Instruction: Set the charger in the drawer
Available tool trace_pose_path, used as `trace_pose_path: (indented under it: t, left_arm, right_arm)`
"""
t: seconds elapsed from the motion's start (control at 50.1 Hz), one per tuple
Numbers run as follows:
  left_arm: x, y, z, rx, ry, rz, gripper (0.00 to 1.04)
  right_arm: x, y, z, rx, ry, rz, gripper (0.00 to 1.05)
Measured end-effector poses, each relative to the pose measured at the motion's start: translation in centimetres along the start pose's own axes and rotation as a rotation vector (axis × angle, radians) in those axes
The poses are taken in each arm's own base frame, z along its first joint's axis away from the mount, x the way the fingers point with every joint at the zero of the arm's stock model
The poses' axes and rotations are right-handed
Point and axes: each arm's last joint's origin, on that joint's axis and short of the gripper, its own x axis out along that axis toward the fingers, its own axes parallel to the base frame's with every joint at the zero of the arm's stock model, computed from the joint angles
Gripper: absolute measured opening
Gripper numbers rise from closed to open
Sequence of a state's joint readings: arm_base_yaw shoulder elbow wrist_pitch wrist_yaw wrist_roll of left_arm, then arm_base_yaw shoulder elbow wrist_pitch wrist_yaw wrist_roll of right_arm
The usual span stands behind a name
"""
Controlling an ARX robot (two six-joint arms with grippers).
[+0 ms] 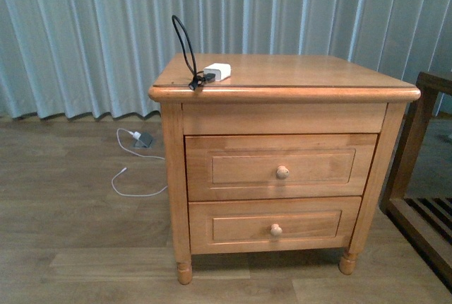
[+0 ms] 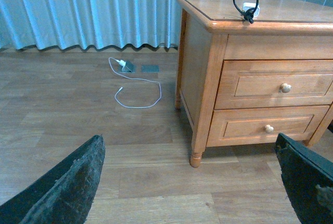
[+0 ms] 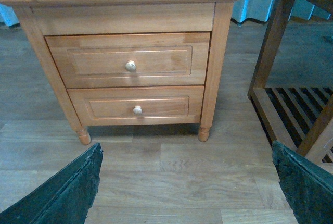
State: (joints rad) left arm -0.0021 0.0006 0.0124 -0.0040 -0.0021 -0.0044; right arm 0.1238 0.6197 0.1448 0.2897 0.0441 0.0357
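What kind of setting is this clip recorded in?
Likely a bedroom, or a staged one: a two-drawer wooden nightstand with a charger on top, floor-length pleated curtains behind it, and wood-plank flooring.

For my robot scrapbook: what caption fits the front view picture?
The black-cabled charger sits on the wooden nightstand, above the closed upper drawer it should go into.

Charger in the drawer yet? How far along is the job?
Nothing looks done. The charger lies on the nightstand top, and the upper drawer is shut. Nothing is in hand: the left gripper and right gripper are open, empty and short of the nightstand. Left: pull the upper drawer open, pick up the charger, put it inside.
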Motion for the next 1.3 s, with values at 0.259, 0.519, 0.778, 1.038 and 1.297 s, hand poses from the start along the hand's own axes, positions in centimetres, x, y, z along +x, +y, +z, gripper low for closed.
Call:
trace_pose_path:
  t: [0.259, 0.519, 0.778, 1.038, 1.297]
  left_arm:
    - [0.0, 0.0, 0.0, 0.0, 0.0, 0.0, 0.99]
    - [0.0, 0.0, 0.0, 0.0, 0.0, 0.0, 0.99]
    - [0.0, 0.0, 0.0, 0.0, 0.0, 0.0, 0.99]
    - [0.0, 0.0, 0.0, 0.0, 0.0, 0.0, 0.99]
    - [0.0, 0.0, 0.0, 0.0, 0.0, 0.0, 0.99]
  right_arm:
    - [12.1, 3.6, 1.6, -0.022, 0.141, 0.061, 0.97]
    - [21.8, 6.8, -0.1, -0.046, 0.173, 0.071, 0.97]
    - [28.3, 8.3, -2.0, -0.048, 0.166, 0.062, 0.97]
    - [33.0, 9.1, -3.7, -0.048, 0.173, 0.061, 0.97]
    - [37.0, 9.8, -5.0, -0.041, 0.173, 0.07, 0.97]
